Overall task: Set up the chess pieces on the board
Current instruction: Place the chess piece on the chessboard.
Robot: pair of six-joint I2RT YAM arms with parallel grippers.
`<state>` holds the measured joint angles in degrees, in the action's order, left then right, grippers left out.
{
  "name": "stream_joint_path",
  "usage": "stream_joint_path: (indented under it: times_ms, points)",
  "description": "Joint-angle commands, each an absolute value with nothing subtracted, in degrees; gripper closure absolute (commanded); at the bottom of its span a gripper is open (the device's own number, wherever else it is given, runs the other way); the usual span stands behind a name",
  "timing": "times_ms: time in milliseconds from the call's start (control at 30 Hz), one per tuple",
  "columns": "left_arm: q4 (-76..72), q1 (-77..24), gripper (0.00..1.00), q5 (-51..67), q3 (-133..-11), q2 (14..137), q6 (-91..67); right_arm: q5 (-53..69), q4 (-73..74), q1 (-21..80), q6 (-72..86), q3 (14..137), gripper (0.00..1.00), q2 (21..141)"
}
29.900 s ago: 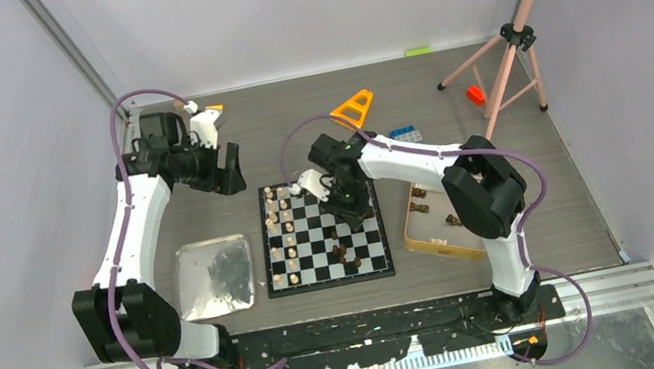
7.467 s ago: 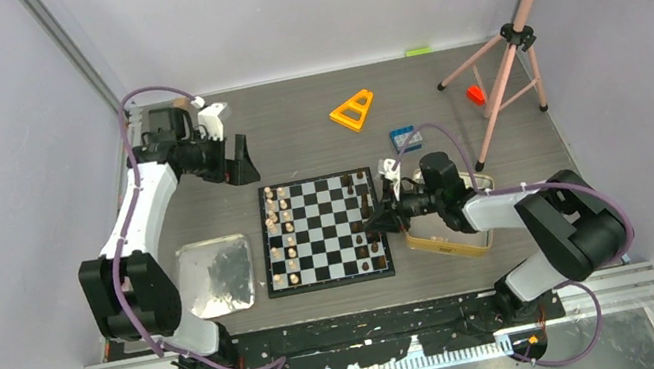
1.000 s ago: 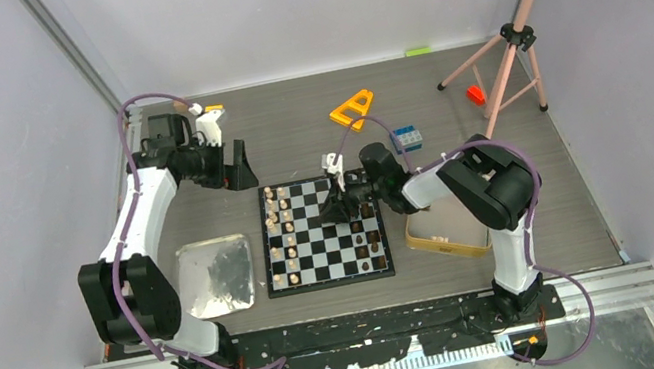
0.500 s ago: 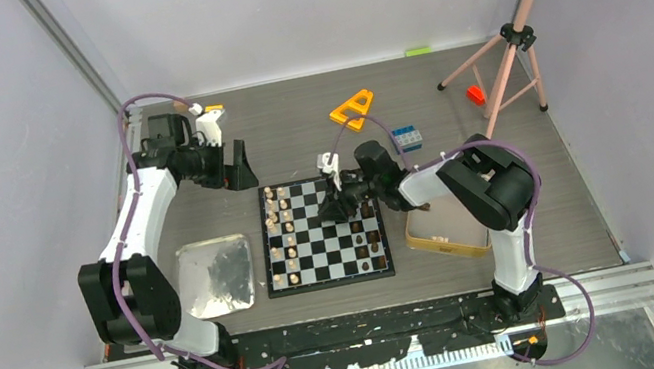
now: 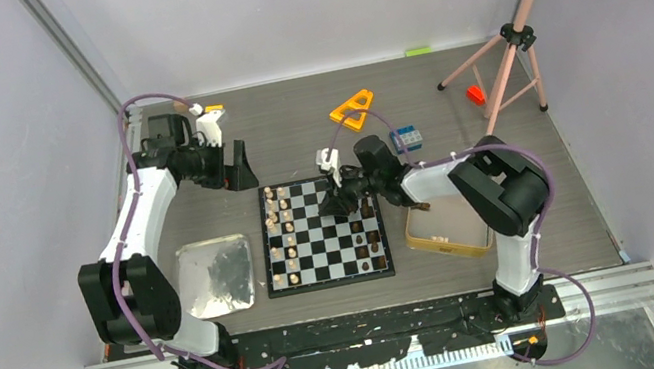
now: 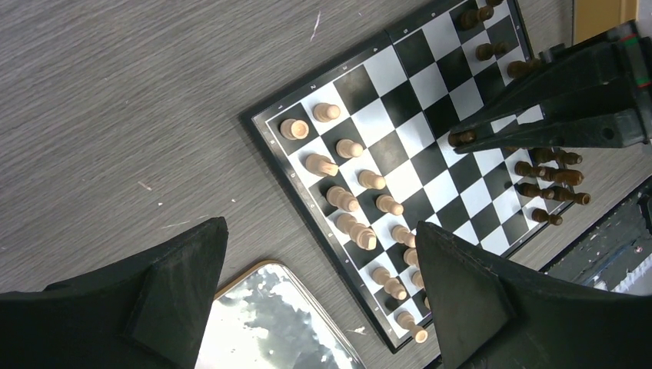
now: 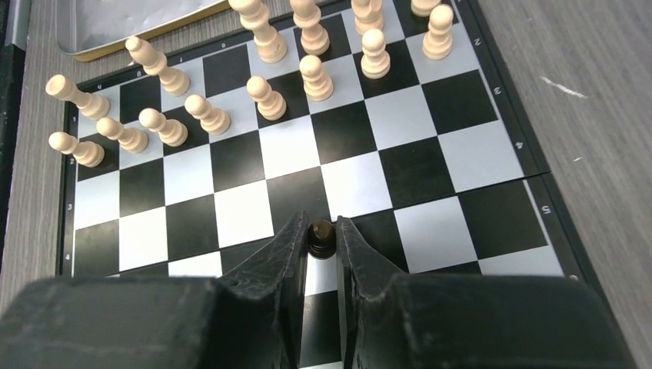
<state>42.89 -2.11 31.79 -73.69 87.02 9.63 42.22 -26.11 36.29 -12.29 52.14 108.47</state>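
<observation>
Right gripper [image 7: 321,231] is seen with its jaws drawn almost together, clamped on a single dark piece [image 7: 321,237] whose rounded head shows between the two fingertips. Compared with a second ago, the jaws have been brought closer, the wrist has been shifted only slightly over the board [image 5: 330,282], and the elbow has been swung outward to the right, so that more of the gold-rimmed tin [image 5: 447,224] is uncovered. Several seconds before that, the same gripper was held at the board's right edge, next to the tin; it is now placed over the far middle of the board, as the top view shows [image 5: 339,205].

The held piece is positioned over the middle ranks, near a line between squares; whether its base touches the surface cannot be told. From the left wrist camera it is seen at the tip of the right fingers [image 6: 461,138].

Left gripper [image 5: 239,167] is held with its jaws wide apart and nothing between them, above the table beyond the board's far left corner; no change from a second ago is seen there.

The light pieces [image 5: 282,238] are stood in two files along the board's left side, and the dark pieces [image 5: 367,233] are gathered along its right side. A silver tray [image 5: 213,278] lies to the left of the board.
</observation>
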Motion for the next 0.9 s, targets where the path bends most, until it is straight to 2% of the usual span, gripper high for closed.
stream_joint_path:
  times_ms: [0, 300, 867]
  points:
    - [42.43, -1.76, 0.04, 33.44, -74.57, 85.87, 10.55, 38.52, -20.28, 36.61, -17.2, 54.43, 0.94, 101.87]
    - [42.26, -1.76, 0.04, 34.08, -74.53, 85.86, 10.43, 35.97, -12.24, 34.41, -22.17, 54.34, 0.96, 97.96]
    - [42.1, -1.76, 0.04, 34.15, -74.8, 86.83, 10.26, 37.2, -9.82, 31.79, -25.77, 52.91, 0.96, 99.25]
